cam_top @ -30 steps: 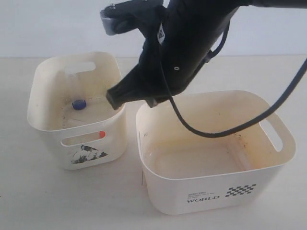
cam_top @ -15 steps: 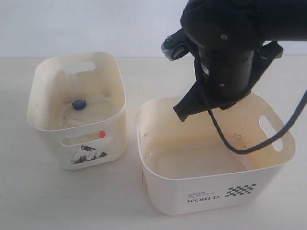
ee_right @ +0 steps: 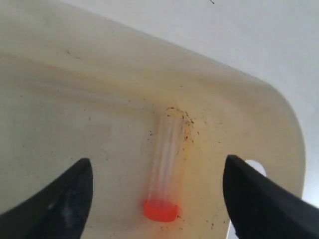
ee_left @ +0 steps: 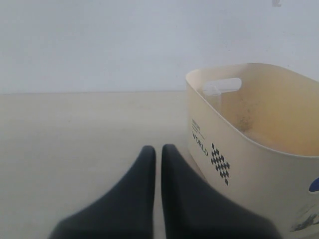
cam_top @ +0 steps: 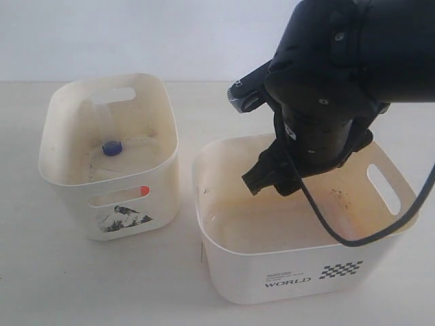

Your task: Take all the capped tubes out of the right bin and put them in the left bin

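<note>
Below the open right tool [ee_right: 157,160], the orange-capped tube [ee_right: 168,144] lies between its jaws, long axis square to their travel.

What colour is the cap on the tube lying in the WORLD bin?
Orange-red cap; clearest in right wrist view.

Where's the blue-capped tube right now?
In the exterior view the blue-capped tube sits inside the left bin, the narrower one on the left side, next to the wider right bin.
</note>
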Motion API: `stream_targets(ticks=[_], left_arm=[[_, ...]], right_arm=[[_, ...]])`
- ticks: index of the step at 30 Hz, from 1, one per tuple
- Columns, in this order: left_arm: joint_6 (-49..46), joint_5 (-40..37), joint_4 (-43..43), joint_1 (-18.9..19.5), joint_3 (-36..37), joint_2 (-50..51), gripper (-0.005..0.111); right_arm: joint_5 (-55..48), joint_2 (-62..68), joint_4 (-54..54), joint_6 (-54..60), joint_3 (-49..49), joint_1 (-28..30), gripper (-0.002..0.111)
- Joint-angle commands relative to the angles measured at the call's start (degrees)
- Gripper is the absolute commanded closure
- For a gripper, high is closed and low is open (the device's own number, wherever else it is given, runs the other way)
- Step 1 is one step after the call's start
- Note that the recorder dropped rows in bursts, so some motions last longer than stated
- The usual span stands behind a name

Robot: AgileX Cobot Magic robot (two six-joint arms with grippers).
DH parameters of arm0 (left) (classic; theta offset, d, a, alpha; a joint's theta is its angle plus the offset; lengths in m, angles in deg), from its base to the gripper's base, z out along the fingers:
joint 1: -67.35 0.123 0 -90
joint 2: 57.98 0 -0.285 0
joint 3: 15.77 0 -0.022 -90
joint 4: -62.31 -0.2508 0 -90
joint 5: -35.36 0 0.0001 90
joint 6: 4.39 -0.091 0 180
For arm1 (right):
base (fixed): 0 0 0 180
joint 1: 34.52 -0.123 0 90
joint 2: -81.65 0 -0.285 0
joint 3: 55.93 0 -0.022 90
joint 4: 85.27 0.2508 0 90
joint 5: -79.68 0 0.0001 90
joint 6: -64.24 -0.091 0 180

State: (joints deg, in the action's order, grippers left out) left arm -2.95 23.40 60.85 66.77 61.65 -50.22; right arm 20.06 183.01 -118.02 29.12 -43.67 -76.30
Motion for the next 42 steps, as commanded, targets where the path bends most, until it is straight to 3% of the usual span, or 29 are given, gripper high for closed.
stream_targets(ticks=[1,36,42], left_arm=[[0.54,0.36,0.36,0.02,-0.21,0.03,0.102],[0.54,0.36,0.36,0.02,-0.21,0.03,0.102],[0.54,0.36,0.36,0.02,-0.21,0.03,0.102]], right_arm=[[0.31,-0.17,-0.35,-0.9,0.3,0.06,0.038],[-4.54,13.92,-5.71,-9.43,0.3,0.18,0.038],[-5.29,13.92,-3.71,-9.56,0.3,2.96,0.038]])
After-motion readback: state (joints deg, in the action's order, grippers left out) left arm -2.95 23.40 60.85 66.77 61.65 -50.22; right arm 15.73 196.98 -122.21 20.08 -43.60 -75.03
